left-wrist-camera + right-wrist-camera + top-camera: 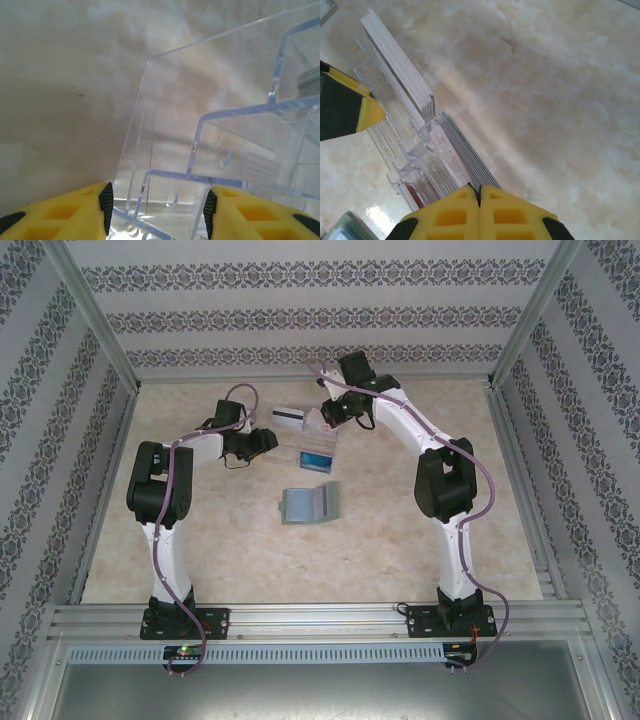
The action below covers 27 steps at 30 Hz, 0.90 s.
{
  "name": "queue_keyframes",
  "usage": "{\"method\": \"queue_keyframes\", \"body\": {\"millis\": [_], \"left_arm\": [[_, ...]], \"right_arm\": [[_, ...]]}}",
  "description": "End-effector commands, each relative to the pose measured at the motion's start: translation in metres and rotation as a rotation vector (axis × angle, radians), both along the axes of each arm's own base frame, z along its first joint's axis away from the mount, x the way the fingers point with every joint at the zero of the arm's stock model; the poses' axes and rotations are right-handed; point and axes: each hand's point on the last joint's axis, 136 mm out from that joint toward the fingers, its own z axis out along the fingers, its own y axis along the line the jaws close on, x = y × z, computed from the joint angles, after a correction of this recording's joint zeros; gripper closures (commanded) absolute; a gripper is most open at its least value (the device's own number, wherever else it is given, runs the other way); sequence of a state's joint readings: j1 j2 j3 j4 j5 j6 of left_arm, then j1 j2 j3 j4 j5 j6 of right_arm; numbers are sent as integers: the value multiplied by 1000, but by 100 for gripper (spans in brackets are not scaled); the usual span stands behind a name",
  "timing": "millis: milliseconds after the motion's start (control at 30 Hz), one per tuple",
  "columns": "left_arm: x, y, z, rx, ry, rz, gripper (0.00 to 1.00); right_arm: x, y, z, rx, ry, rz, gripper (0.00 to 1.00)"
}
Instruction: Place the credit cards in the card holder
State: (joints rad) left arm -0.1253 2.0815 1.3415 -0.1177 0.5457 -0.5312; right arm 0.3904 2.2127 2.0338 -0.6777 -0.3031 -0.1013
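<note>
From above, the clear tray (pixel 318 445) stands on the table (pixel 200 540), about midway between the two arms. The card holder (pixel 308 505) lies open and flat, apart from the tray on its near side, towards the arm bases. A white-grey striped card (pixel 288 417) stands in the tray's far left corner. A pink card (pixel 318 421) shows at the tray's far end, and blue cards (pixel 316 460) stand in its near end. The left gripper (pixel 268 440) is just left of the tray. The right gripper (pixel 330 410) is over the tray's far end.

In the left wrist view, the left gripper (pixel 157 215) has its yellow fingers (pixel 75 215) apart, with the tray's (pixel 145 100) end wall between them. Both dark pads sit against the clear plastic, clamped on it.

In the right wrist view, the right gripper (pixel 479 192) has its fingers (pixel 450 215) pressed together at the edge of a stack of cards (pixel 467 157) standing in the tray (pixel 415 170). Whether one card is pinched between the tips cannot be told. A second stack (pixel 400 75) stands in the compartment farther from the fingers.
</note>
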Motion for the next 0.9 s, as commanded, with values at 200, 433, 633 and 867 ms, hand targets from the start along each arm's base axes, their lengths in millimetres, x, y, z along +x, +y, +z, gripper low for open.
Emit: {"method": "queue_keyframes", "body": {"millis": [200,433,633,867], "left_arm": [[-17,-10,-8,-7,53,-27,48],[-17,-9,-8,-7,55,-25,48],[-18,-9,-8,-6,55,-25,48],[-20,-10,-4,-8,51,-27,48]], "right_arm": [[2,-3,45,152,-34,5,99],[-3,-4,46,232,8,50,99],[-3,-5,48,272,19,54,99],[-7,-3,58,368,52,59,100]]}}
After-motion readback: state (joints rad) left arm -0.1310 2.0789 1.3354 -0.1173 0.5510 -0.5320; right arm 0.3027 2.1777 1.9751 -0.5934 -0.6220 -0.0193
